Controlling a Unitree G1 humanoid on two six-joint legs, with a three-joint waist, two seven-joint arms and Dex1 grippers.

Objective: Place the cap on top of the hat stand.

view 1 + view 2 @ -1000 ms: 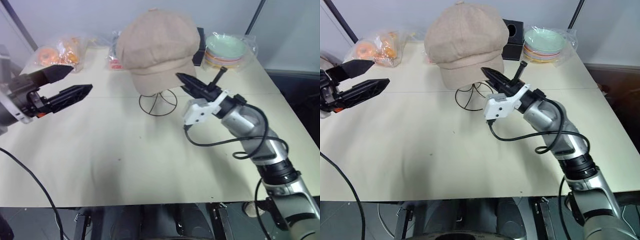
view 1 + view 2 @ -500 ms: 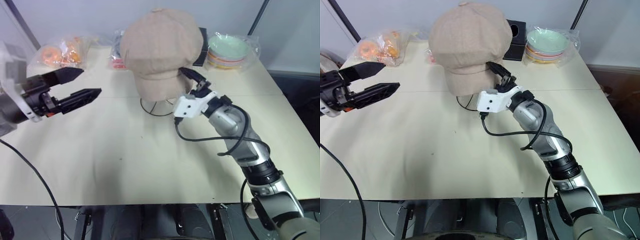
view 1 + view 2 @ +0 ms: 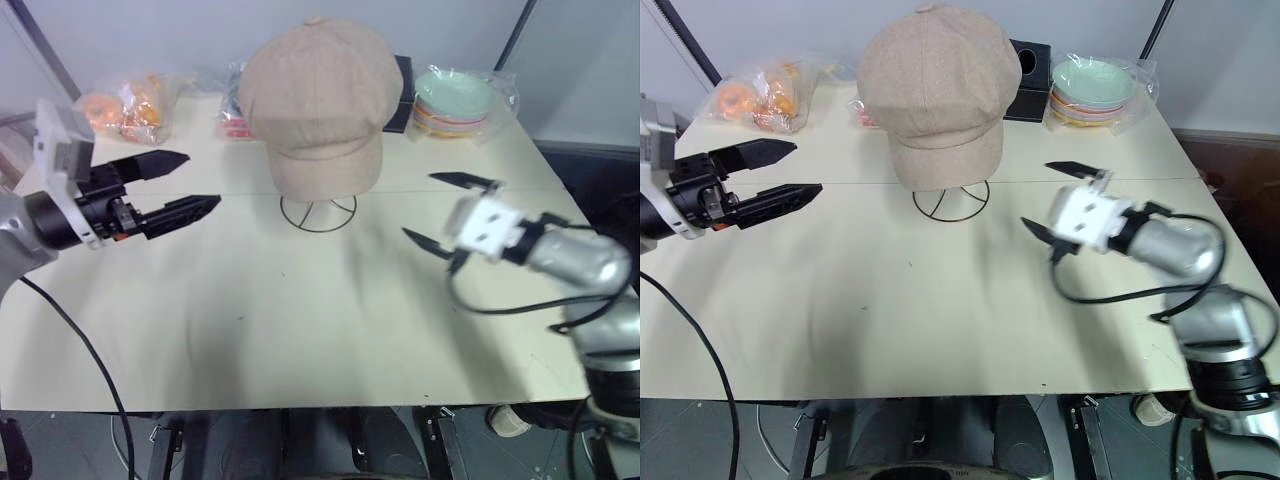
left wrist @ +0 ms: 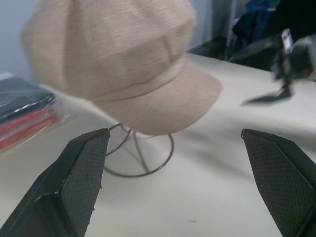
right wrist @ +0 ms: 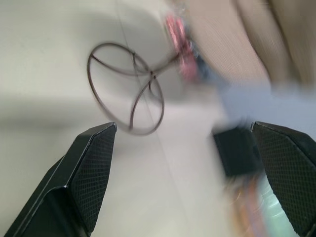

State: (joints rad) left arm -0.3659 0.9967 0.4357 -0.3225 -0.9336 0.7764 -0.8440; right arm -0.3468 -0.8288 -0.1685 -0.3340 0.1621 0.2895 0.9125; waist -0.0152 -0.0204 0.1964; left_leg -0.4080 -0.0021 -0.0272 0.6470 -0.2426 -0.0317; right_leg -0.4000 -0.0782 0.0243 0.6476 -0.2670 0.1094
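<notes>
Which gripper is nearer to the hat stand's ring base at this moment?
The right. The left gripper hangs open off the robot's left side of the hat stand, which carries the cap. The right gripper is open on the other side, clear of the stand.

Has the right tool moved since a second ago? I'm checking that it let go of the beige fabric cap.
Yes. The right tool has swung right, away from the dark wire hat stand, jaws open; the beige fabric cap sits on the stand.

The cap (image 3: 322,95) hides the hat stand's (image 3: 318,212) cage head.
</notes>
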